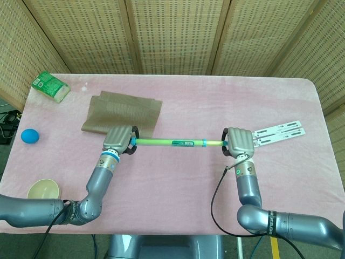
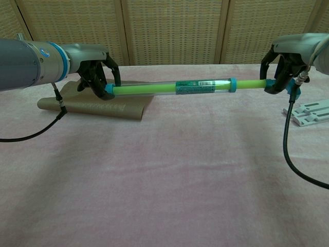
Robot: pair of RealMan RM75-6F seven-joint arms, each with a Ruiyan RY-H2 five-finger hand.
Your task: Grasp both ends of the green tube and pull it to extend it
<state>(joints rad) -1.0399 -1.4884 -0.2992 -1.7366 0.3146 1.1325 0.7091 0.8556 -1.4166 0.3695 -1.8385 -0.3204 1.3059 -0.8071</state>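
Holding the green tube [image 2: 169, 88] up off the pink worktop [image 1: 178, 183], level, one end in each hand. Over on the left, left hand [image 2: 97, 77] curled tight round the blue cap at that end, just in front of the brown cloth [image 1: 123, 112]. Over on the right, right hand [image 2: 281, 69] wrapped round the thin green end, near the white strips [image 1: 277, 132].

To do this step well: keep both grips snug and pull straight apart, along the line of the tube. No twisting, no bending in the middle, or the thin inner part may jam. Pull slow and even, same height on both sides. Watch the blue ring by the label, since that looks like where the inner piece slides out. Mind a slip on the right, where the thin end gives less to hold. Hard to tell from here how much more length is left to come out.

Now for things that hold stuff, left to right. Near the left front corner, a small cream bowl [image 1: 43, 189], looks empty, though only seen from above. Up at the back left, a green packet [image 1: 50, 87], closed, so no telling what is inside. Close by, just inside the left edge, a blue ball [image 1: 29, 135], not in anything.
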